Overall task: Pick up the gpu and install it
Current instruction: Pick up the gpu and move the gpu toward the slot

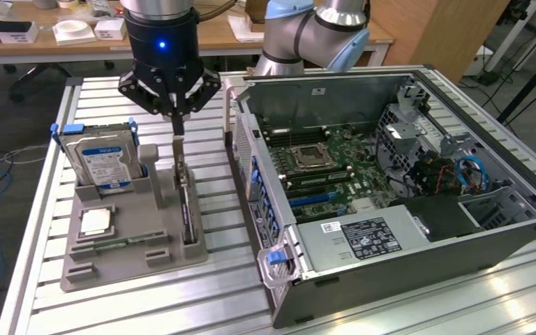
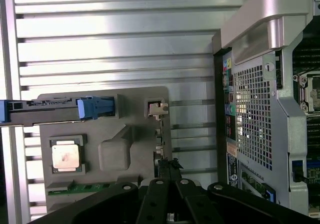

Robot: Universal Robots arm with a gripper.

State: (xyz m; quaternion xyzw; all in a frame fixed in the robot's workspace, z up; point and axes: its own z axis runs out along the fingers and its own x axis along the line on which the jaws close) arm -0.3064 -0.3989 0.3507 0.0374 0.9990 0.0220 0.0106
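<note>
Over the grey tray [image 1: 123, 262] at the exterior view's left, the gripper [image 1: 176, 131] hangs right at the top edge of the gpu [image 1: 187, 209], which stands on edge in its tray slot, near the hard drive [image 1: 103, 162]. Can't tell whether the pincer is clamped or loose. Card not lifted, not in the computer case [image 1: 491, 234]; pick stage, install all left, imo.

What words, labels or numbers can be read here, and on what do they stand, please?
None reads legibly.
Blue-and-white label on the boxy hard drive: too small.
Black label on the grey power supply box: blurred.
White sticker beside it: blurred.
Stickers on the grey computer case's rear panel: blurred.
</note>
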